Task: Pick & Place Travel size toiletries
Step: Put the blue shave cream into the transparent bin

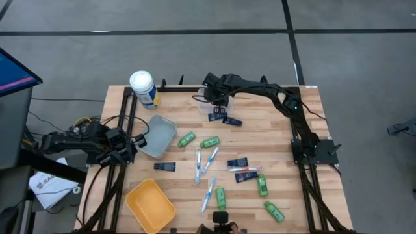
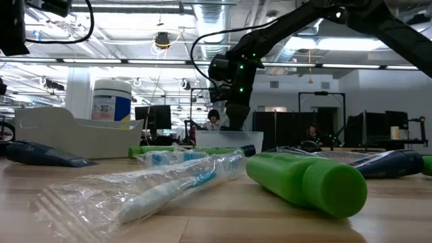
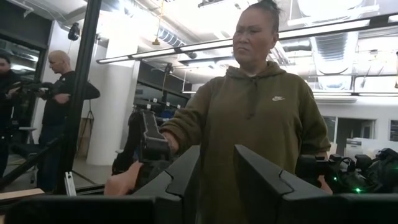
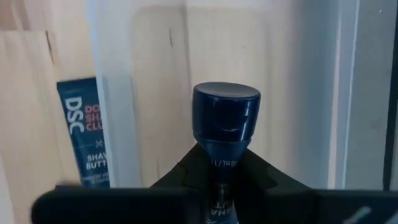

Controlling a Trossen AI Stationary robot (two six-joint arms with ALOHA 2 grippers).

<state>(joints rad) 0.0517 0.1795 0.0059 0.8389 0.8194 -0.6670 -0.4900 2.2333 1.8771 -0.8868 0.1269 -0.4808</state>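
My right gripper (image 1: 218, 104) reaches to the far middle of the table and points steeply down over a clear bin (image 1: 205, 110), shut on a dark navy tube (image 4: 225, 115). Two more navy tubes (image 1: 224, 120) lie just beside the bin. Green bottles (image 1: 209, 142), wrapped white-blue toothbrushes (image 1: 198, 166), a red-and-white toothbrush (image 1: 245, 169) and other navy tubes (image 1: 237, 162) lie flat across the table's middle and near part. My left gripper (image 3: 217, 180) waits at the table's left edge, raised and open, with nothing between its fingers. My right gripper pinches the navy tube's body just behind its round cap (image 4: 219, 167) between its two fingers. The fingers come from above, pointing steeply down, and lie along the tube. The cap end sticks out past the fingertips over the bin's floor (image 4: 161, 74); I cannot tell whether it touches.
A grey bin (image 1: 158, 135) and a yellow bin (image 1: 150, 205) stand on the left half. A big white canister (image 1: 143, 89) stands at the far left corner. In the low view a green bottle (image 2: 307, 181) and a wrapped toothbrush (image 2: 169, 185) lie close. A person (image 3: 261, 112) stands beyond the table.
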